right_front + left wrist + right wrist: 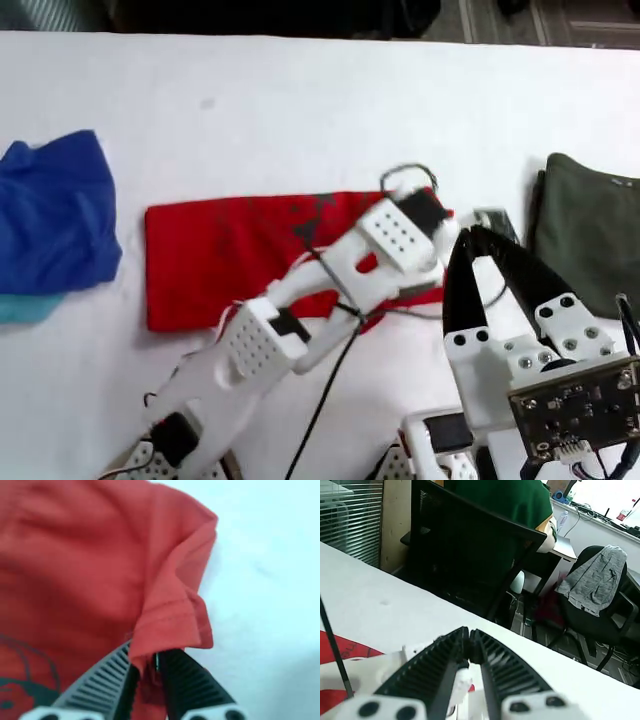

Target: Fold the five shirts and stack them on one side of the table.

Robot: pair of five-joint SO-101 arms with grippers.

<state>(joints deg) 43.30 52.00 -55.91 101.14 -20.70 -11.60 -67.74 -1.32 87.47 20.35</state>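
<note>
A red shirt (230, 250) lies as a long folded strip across the middle of the white table (300, 100). My left gripper (423, 200) sits over the strip's right end. In the left wrist view it (145, 659) is shut on a bunched hem of the red shirt (90, 565). Just to the right, my right gripper (470, 236) is held above the table, its black fingers shut on nothing. Seen from its own wrist, the right gripper (470, 633) has its tips together, and a corner of the red shirt (330, 647) lies to their left.
A blue shirt (55, 215) lies over a teal one (20, 308) at the table's left edge. A dark green shirt (590, 225) is at the right edge. A black cable (325, 395) runs along the left arm. Office chairs (470, 555) stand beyond the table.
</note>
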